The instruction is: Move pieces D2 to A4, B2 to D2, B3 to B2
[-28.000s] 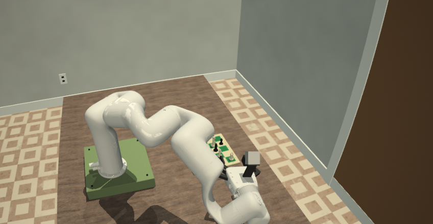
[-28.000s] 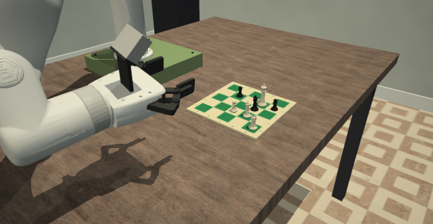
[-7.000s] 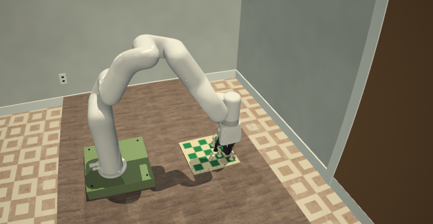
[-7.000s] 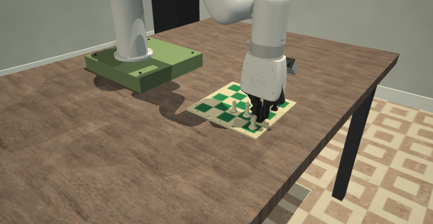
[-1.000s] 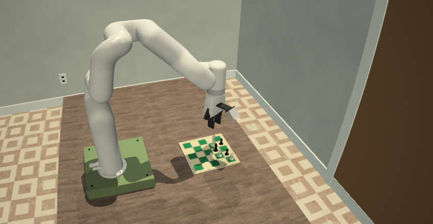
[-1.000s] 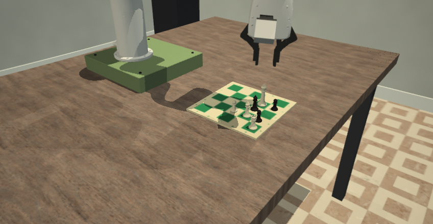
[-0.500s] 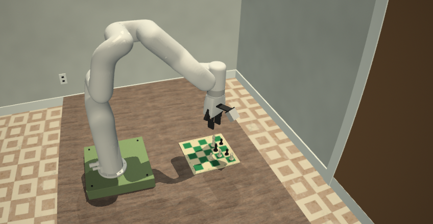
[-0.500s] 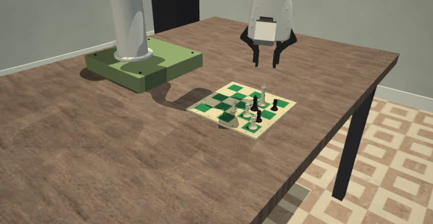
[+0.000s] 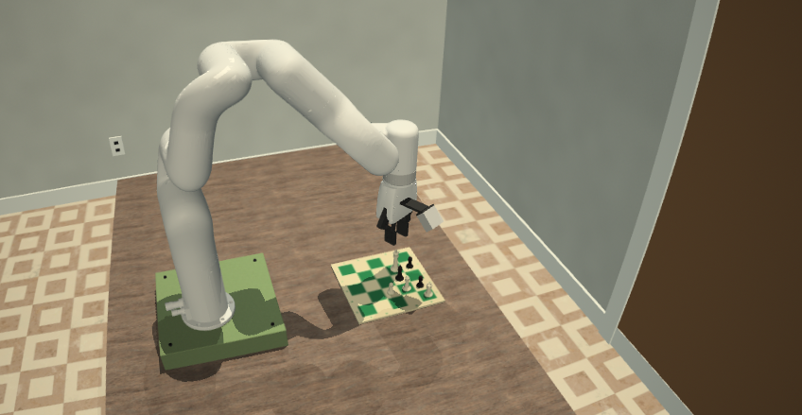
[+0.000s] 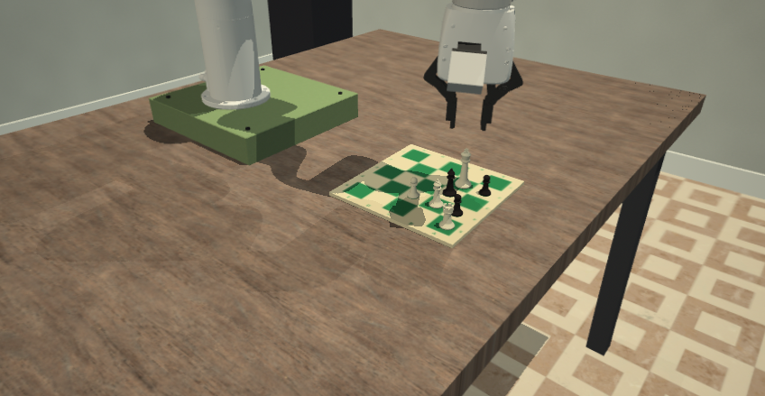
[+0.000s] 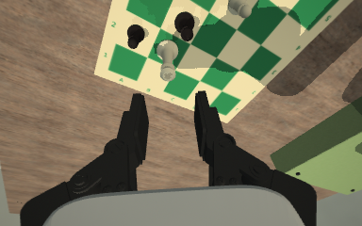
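Note:
The small green-and-cream chessboard lies on the wooden table; it also shows in the exterior view and in the wrist view. In the wrist view a tall white piece stands on B2, a black piece on B3 and a black pawn on A2. My gripper hangs well above the table just outside the row-1 edge of the board. Its fingers are partly closed, with a clear gap and nothing between them.
Several more white and black pieces stand close together on the board, among them a white rook and a white pawn. The arm's green base sits to the left of the board. The table edge runs close past the board.

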